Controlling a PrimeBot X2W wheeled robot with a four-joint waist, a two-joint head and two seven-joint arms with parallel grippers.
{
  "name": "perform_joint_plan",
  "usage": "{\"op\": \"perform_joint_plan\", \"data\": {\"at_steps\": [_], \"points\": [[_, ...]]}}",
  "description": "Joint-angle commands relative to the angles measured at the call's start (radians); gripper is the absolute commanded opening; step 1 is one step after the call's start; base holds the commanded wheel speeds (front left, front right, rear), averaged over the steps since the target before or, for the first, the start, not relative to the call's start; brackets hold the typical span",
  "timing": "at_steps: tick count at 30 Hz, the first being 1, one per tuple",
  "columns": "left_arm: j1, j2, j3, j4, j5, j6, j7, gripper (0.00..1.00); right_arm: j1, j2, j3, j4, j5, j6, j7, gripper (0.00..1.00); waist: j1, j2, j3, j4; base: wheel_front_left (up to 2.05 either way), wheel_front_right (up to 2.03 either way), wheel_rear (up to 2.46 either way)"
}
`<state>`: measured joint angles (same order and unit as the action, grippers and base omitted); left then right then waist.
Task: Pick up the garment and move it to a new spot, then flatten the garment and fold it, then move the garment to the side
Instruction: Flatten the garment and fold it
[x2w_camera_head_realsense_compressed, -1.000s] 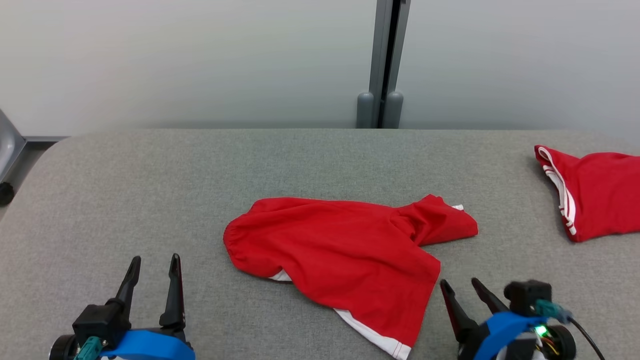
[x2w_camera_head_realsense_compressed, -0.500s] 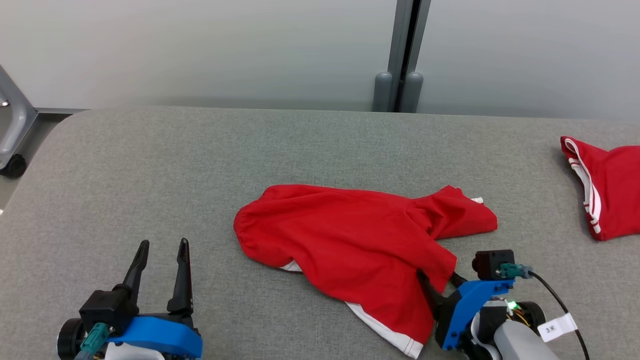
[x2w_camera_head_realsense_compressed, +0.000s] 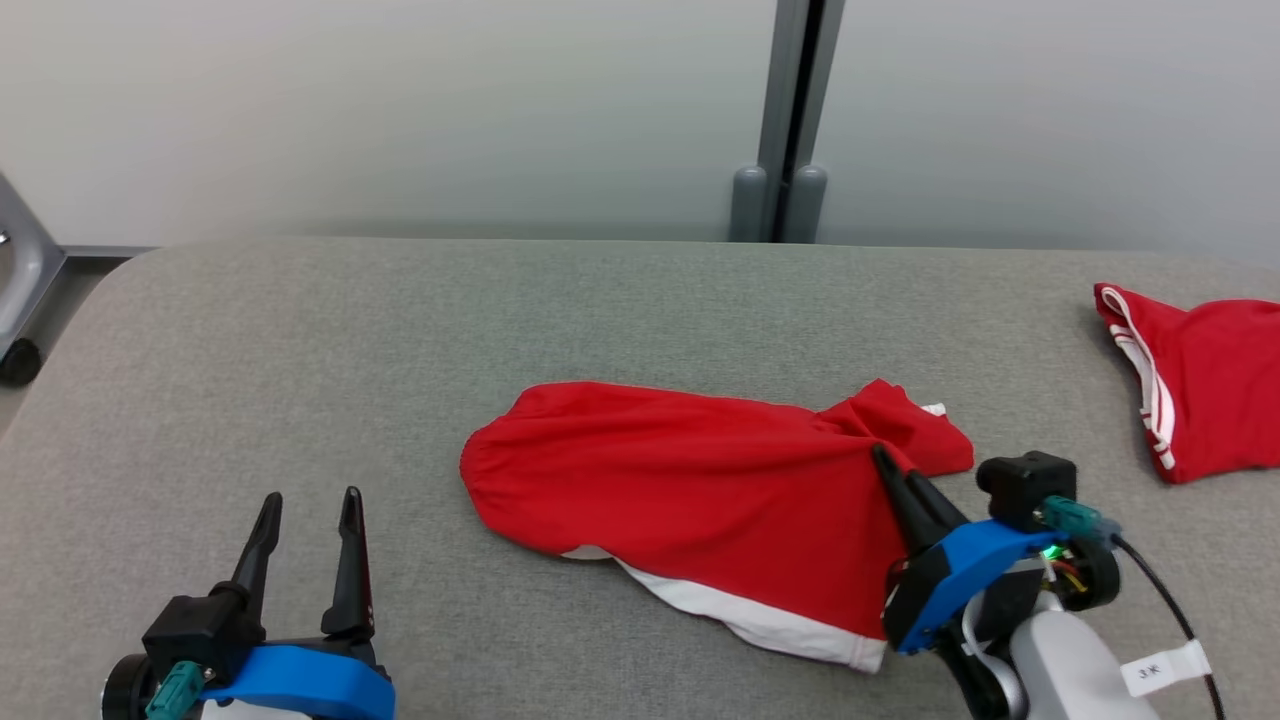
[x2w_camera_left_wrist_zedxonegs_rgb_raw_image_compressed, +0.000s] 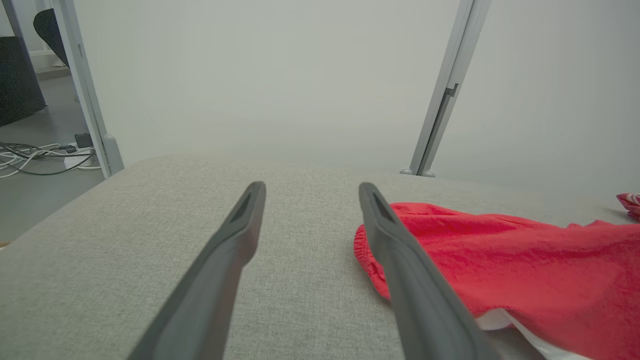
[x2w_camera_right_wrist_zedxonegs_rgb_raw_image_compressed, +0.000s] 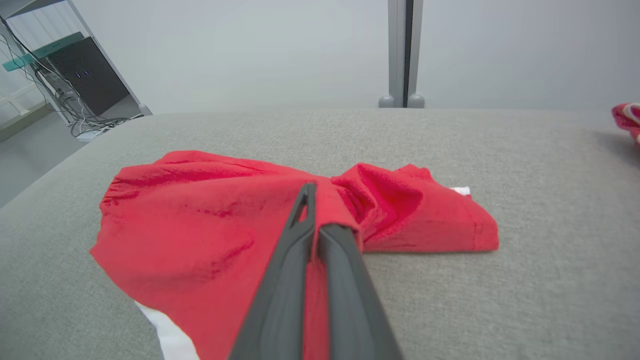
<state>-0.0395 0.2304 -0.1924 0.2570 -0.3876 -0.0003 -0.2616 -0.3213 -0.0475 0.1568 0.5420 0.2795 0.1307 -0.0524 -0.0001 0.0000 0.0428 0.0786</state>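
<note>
1x grey woven-fabric padded table (x2w_camera_head_realsense_compressed: 300, 340), takes up most of the head view.
1x red soft-cloth garment with a white hem band (x2w_camera_head_realsense_compressed: 680, 480), crumpled mid-table on the right arm's side. Gathered waist end points left, bunched leg points right.
1x second red garment with white side stripes (x2w_camera_head_realsense_compressed: 1210, 380) at the far right edge, well apart from the first, nothing touching it.
2 grippers. The right gripper (x2w_camera_head_realsense_compressed: 895, 465) is pinched closed on a fold where the flat panel meets the bunched part; the wrist view shows cloth between the fingers. The left gripper (x2w_camera_head_realsense_compressed: 311, 497) is spread wide and holds nothing, over bare table left of the waist end.
Handling, my call: light, limp, not fragile. It will drape and drag from one pinch. For flattening, better holds are the waistband corners or the white hem.
</note>
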Motion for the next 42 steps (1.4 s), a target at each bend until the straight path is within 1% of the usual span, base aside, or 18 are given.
{"op": "perform_joint_plan", "data": {"at_steps": [1, 5, 7, 9, 13, 17, 18, 19, 20, 21, 23, 26, 28, 29, 30, 31, 36, 42], "points": [[0.006, 0.002, 0.01, -0.008, 0.003, 0.003, -0.004, 1.0, 0.031, -0.006, -0.026, -0.066, -0.034, 0.0, 0.024, 0.0, 0.0001, 0.0, -0.004, -0.012, 0.0, 0.0, 0.0], [0.006, -0.004, 0.012, -0.013, 0.009, -0.005, -0.004, 1.0, 0.078, -0.005, -0.11, -0.234, -0.115, 0.0, 0.107, 0.0, 0.0001, 0.0, 0.002, -0.022, 0.0, 0.0, 0.0], [-0.005, -0.008, 0.008, -0.014, 0.014, -0.009, -0.004, 1.0, 0.07, -0.008, -0.152, -0.269, -0.16, 0.0, 0.15, 0.0, 0.0001, 0.0, 0.009, -0.019, 0.0, 0.0, 0.0], [-0.017, -0.012, 0.003, -0.013, 0.017, -0.013, -0.004, 1.0, 0.038, -0.016, -0.188, -0.28, -0.179, 0.0, 0.177, 0.0, 0.0001, 0.0, 0.019, -0.011, 0.0, 0.0, 0.0], [-0.042, -0.017, -0.01, -0.006, 0.027, -0.026, -0.004, 1.0, -0.041, -0.049, -0.237, -0.202, -0.199, 0.0, 0.212, 0.0, 0.0001, 0.0, 0.043, 0.011, 0.0, 0.0, 0.0], [-0.07, -0.023, -0.023, 0.0, 0.035, -0.034, -0.004, 1.0, -0.146, -0.076, -0.276, -0.079, -0.211, 0.0, 0.18, 0.0, 0.0001, 0.0, 0.074, 0.037, 0.0, 0.0, 0.0], [-0.07, -0.023, -0.023, 0.0, 0.035, -0.034, -0.004, 1.0, -0.146, -0.076, -0.276, -0.079, -0.211, 0.0, 0.18, 0.0, 0.0001, 0.0, 0.074, 0.037, 0.0, 0.0, 0.0], [-0.082, -0.026, -0.026, 0.002, 0.037, -0.037, -0.004, 1.0, -0.194, -0.078, -0.3, -0.012, -0.218, 0.0, 0.158, 0.0, 0.0001, 0.0, 0.088, 0.046, 0.0, 0.0, 0.0], [-0.087, -0.027, -0.028, 0.004, 0.038, -0.04, -0.004, 1.0, -0.215, -0.076, -0.315, 0.022, -0.223, 0.0, 0.148, 0.24, 0.0001, 0.0, 0.094, 0.05, 0.0, 0.0, 0.0], [-0.091, -0.028, -0.028, 0.005, 0.039, -0.042, -0.004, 1.0, -0.233, -0.074, -0.323, 0.051, -0.229, 0.0, 0.135, 1.0, 0.0001, 0.0, 0.097, 0.054, 0.0, 0.0, 0.0], [-0.099, -0.031, -0.03, 0.011, 0.043, -0.045, -0.004, 1.0, -0.256, -0.071, -0.328, 0.101, -0.246, 0.0, 0.111, 1.0, 0.0001, 0.0, 0.099, 0.06, 0.0, 0.0, 0.0], [-0.105, -0.033, -0.032, 0.018, 0.048, -0.048, -0.004, 1.0, -0.262, -0.063, -0.323, 0.14, -0.256, 0.0, 0.065, 1.0, 0.0001, 0.0, 0.094, 0.056, 0.0, 0.0, 0.0], [-0.104, -0.034, -0.031, 0.022, 0.047, -0.05, -0.004, 1.0, -0.255, -0.061, -0.32, 0.142, -0.258, 0.0, 0.044, 1.0, 0.0001, 0.0, 0.089, 0.052, 0.0, 0.0, 0.0], [-0.099, -0.034, -0.027, 0.028, 0.048, -0.048, -0.004, 1.0, -0.227, -0.057, -0.318, 0.133, -0.263, 0.0, -0.006, 1.0, 0.0001, 0.0, 0.077, 0.041, 0.0, 0.0, 0.0], [-0.094, -0.035, -0.026, 0.03, 0.048, -0.048, -0.004, 1.0, -0.208, -0.054, -0.317, 0.125, -0.265, 0.0, -0.029, 1.0, 0.0001, 0.0, 0.07, 0.036, 0.0, 0.0, 0.0], [-0.094, -0.035, -0.026, 0.03, 0.048, -0.048, -0.004, 1.0, -0.208, -0.054, -0.317, 0.125, -0.265, 0.0, -0.029, 1.0, 0.0001, 0.0, 0.07, 0.036, 0.0, 0.0, 0.0], [-0.066, -0.033, -0.011, 0.034, 0.044, -0.045, -0.004, 1.0, -0.102, -0.036, -0.33, 0.046, -0.264, 0.0, -0.108, 1.0, 0.0001, 0.0, 0.033, 0.001, 0.0, 0.0, 0.0], [-0.036, -0.031, 0.0, 0.035, 0.042, -0.041, -0.004, 1.0, 0.057, -0.009, -0.345, -0.087, -0.241, 0.0, -0.115, 1.0, 0.0001, 0.0, 0.0, -0.033, 0.0, 0.0, 0.0]]}}
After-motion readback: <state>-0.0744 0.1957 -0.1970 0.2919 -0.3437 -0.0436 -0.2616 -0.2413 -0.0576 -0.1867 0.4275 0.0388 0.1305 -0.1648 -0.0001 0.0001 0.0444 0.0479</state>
